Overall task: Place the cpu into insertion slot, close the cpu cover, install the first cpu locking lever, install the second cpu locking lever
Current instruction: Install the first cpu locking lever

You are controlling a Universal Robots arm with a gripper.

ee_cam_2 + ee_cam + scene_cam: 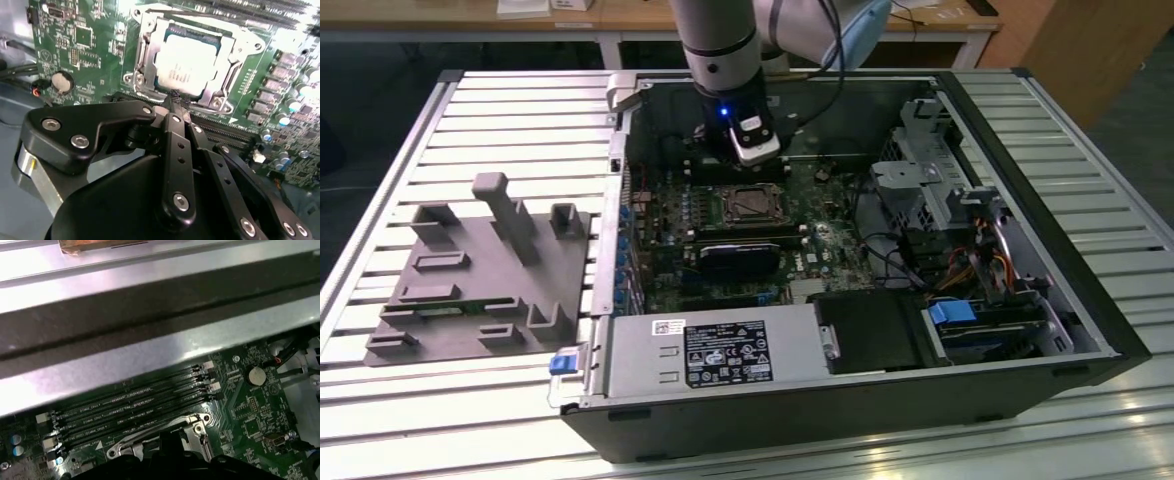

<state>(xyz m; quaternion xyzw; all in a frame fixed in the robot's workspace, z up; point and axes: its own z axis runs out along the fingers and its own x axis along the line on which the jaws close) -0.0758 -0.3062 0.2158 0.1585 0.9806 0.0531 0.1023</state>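
Hovering pressed together and empty, the pincer (174,102) sits just short of the cpu (187,62) lying seated beneath the closed cpu cover (145,50), evidently for lever work.

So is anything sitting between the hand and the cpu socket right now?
Nothing visible does. In the second wrist view the hand hangs just at the edge of the insertion slot, where the cpu already lies with the cpu cover framing it. The memory slots lie beside the socket, not in the path.
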